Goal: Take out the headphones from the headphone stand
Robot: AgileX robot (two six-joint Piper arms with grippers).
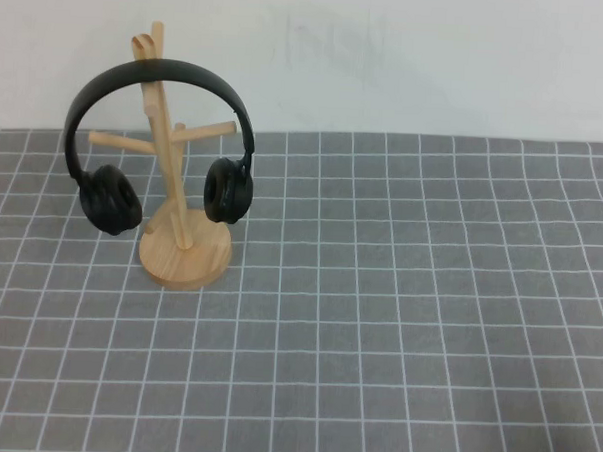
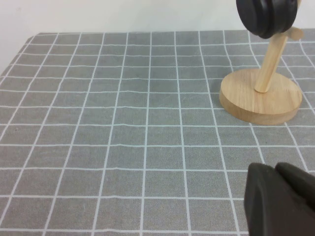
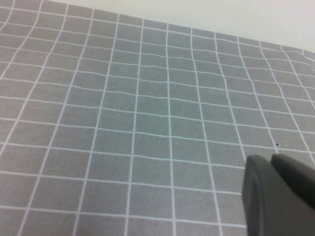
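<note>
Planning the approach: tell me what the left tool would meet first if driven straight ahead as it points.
Likely the headphone stand: its round base lies ahead, off to one side, with an ear cup of the headphones hanging above. Depth is unclear. The left tool and right tool sit well above the cloth.

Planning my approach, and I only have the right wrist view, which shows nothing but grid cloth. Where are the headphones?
Observer: In the high view the headphones hang by their headband over the upper pegs of the headphone stand, on the robot's left side of the table.
Operator: Is the left arm near them?
Observer: The left gripper is well above the cloth, apart from the stand's round base, which lies ahead of it in the left wrist view.
Operator: And my arm?
Observer: The right gripper, at the edge of your view, does not appear in the high view at all.
</note>
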